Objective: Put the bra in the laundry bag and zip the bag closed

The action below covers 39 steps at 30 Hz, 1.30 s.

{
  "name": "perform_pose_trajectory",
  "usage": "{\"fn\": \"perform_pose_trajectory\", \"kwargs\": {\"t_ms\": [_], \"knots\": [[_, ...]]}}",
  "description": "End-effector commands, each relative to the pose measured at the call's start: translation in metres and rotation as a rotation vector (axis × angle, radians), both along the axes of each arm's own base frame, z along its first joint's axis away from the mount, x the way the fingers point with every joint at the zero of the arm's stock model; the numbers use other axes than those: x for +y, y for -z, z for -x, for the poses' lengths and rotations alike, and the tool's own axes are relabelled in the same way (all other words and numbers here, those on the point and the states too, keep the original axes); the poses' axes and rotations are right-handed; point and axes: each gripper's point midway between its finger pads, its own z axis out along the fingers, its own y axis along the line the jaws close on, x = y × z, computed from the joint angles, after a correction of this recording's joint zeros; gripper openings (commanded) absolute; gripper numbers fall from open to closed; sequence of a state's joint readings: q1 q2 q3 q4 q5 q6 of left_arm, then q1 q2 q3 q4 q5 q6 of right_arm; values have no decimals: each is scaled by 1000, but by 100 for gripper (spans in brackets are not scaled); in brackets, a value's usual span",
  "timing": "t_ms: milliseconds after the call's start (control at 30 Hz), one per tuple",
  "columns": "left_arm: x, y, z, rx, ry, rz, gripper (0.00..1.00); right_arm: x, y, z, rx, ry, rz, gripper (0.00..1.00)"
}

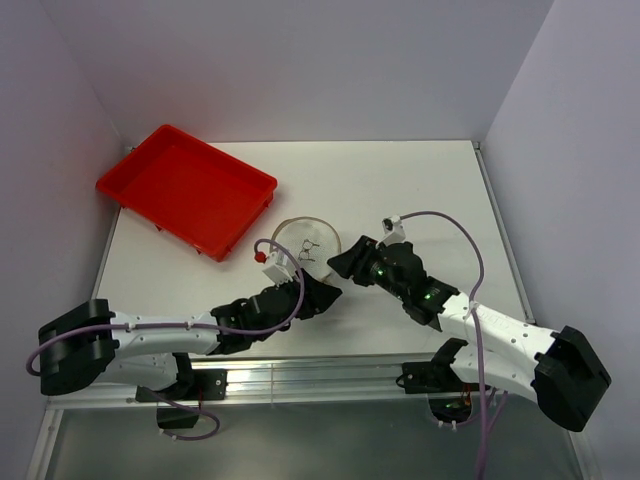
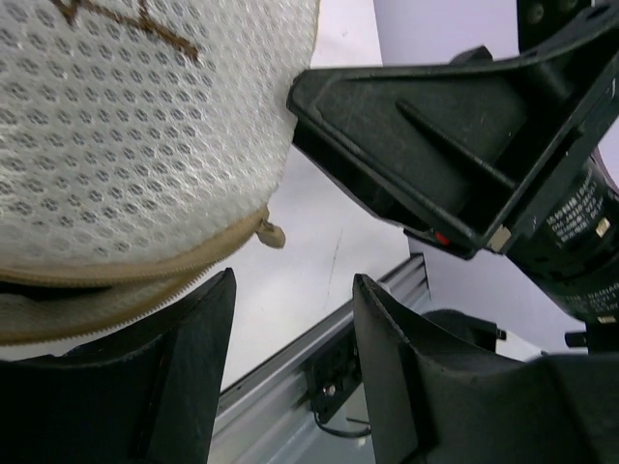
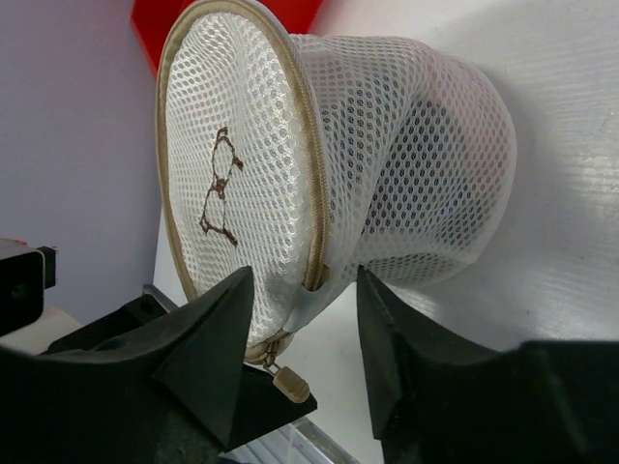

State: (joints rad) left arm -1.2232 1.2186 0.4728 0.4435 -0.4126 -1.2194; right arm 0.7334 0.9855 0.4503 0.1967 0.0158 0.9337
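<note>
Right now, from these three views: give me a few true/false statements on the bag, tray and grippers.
1. The laundry bag lies in the red tray. False: it sits on the table, beside the tray.
2. The bag's round face carries a bra outline. True.
3. The left gripper pinches the zipper pull. False: its jaws stand open and the pull is untouched.
4. The right gripper has open jaws on either side of the bag's rim. True.
</note>
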Motion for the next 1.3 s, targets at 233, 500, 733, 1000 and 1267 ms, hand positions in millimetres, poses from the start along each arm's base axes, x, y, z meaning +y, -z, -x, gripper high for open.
{"fn": "perform_pose_trajectory", "kwargs": {"t_ms": [233,500,733,1000,1267], "knots": [[-9,-17,-21,-19,-120,28,51,4,-12,-1,-45,-10,-41,31],[-2,-16,-28,-28,-178,-17,32,-1,-11,1,-62,1,-35,19],[-1,-7,-25,-11,-184,-41,6,-2,-9,2,-67,0,-34,7],[12,-5,-16,-10,-167,-100,0,-7,-20,-10,-111,25,25,0],[51,-4,-7,-37,-172,-159,0,-13,-26,-26,-135,-17,84,0]]}}
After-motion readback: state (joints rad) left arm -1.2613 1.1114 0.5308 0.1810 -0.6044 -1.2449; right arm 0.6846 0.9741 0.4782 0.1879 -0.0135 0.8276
